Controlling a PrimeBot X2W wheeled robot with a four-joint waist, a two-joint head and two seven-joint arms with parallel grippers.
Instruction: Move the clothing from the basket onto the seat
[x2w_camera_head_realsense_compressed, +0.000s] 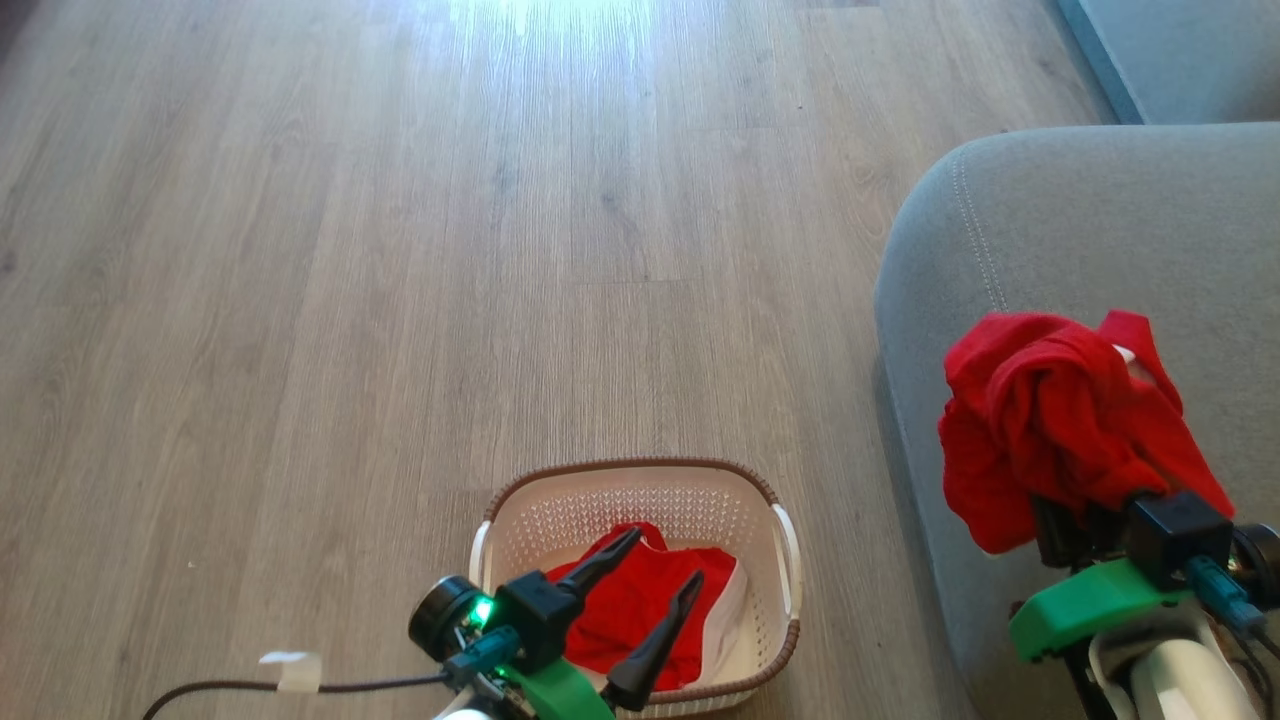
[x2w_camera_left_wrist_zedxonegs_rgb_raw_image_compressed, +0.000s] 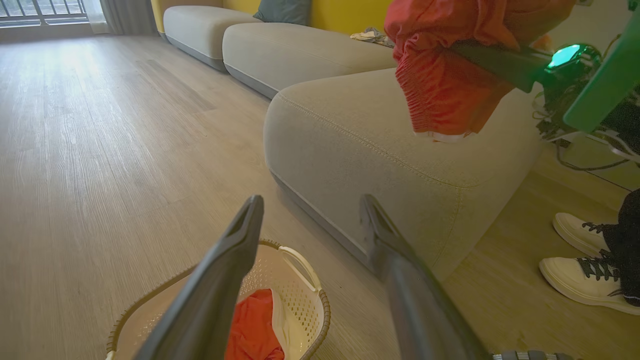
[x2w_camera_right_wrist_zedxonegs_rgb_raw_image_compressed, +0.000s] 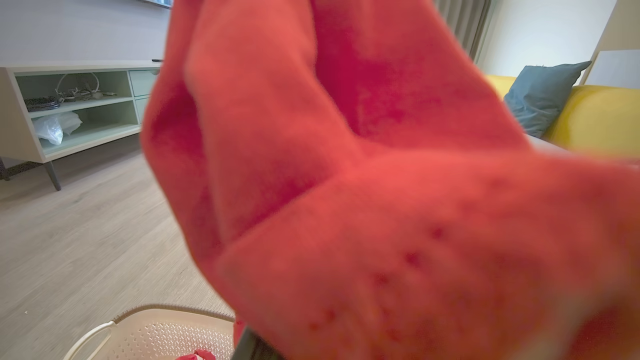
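Our right gripper (x2w_camera_head_realsense_compressed: 1078, 515), clamped on one red garment (x2w_camera_head_realsense_compressed: 1050, 420), holds it above the seat (x2w_camera_head_realsense_compressed: 1100, 220); we should lower it well inside the edge before letting go. Our left gripper (x2w_camera_head_realsense_compressed: 662, 558) hovers, jaws apart, over the second garment (x2w_camera_head_realsense_compressed: 620, 615) in the basket (x2w_camera_head_realsense_compressed: 640, 492)

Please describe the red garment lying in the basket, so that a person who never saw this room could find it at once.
Beside the grey seat, a small cream basket with a brown rim stands on the floor. The garment lies inside it, a white band along one edge, below the open left hand. The other red garment hangs bunched from the right hand above the seat.
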